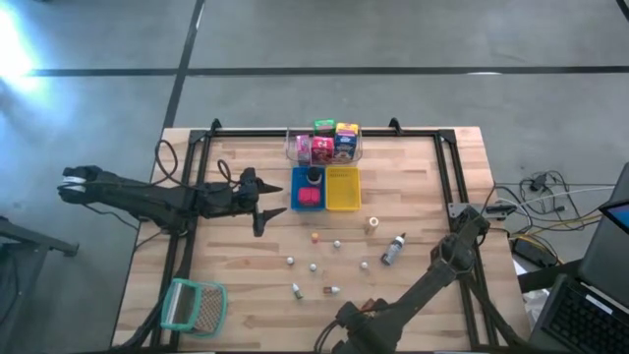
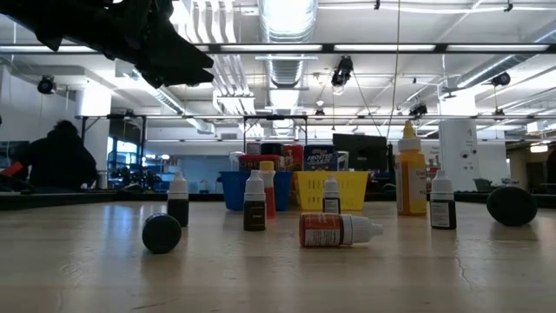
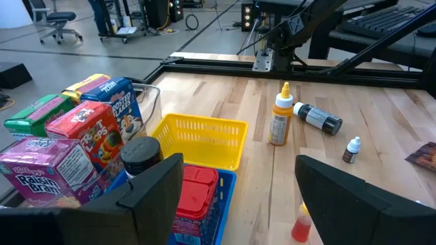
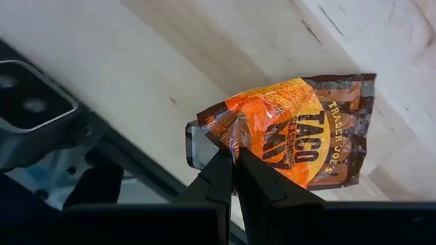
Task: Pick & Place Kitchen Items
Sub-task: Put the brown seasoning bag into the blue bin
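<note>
**Right claw pinching the taco packet at the bench's near edge**

I see my right claw (image 4: 231, 167) closed tight on a corner of the orange and brown foil taco seasoning packet (image 4: 300, 133), just above the pale wooden bench (image 4: 136, 61). My left claw (image 3: 231, 197) hangs with fingers spread wide and empty, just beside the blue plastic tray (image 1: 308, 187). Past the yellow plastic tray (image 3: 201, 136) stand an orange squeeze bottle (image 3: 280, 116) and a dark bottle lying on its side (image 3: 317, 118).

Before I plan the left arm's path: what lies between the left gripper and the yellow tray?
In the left wrist view, the blue tray, holding a red container and a dark jar, lies between the open left gripper and the yellow tray.
</note>
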Robot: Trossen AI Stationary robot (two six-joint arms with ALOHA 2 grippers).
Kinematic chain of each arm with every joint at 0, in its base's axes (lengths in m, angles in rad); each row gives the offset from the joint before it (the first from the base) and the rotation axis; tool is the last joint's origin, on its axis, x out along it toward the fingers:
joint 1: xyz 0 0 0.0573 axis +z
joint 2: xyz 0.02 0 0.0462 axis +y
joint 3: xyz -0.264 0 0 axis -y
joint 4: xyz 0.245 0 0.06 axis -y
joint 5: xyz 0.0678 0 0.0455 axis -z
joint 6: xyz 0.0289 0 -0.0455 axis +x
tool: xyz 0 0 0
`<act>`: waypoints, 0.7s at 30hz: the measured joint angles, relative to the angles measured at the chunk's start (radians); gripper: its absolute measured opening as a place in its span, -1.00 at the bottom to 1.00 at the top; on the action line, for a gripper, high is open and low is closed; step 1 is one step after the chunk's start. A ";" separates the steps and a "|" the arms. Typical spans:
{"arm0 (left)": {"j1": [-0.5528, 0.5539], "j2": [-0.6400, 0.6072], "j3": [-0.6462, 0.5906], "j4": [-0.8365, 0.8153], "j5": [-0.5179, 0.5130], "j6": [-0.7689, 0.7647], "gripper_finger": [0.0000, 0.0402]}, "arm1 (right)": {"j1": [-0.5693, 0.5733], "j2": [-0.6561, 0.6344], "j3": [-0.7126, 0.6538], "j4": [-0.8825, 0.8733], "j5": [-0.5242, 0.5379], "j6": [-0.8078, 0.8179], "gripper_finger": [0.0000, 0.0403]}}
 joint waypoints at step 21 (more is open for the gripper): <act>0.000 0.000 0.000 -0.007 0.000 0.000 0.43 | 0.063 -0.141 0.183 -0.191 0.540 -0.152 -0.96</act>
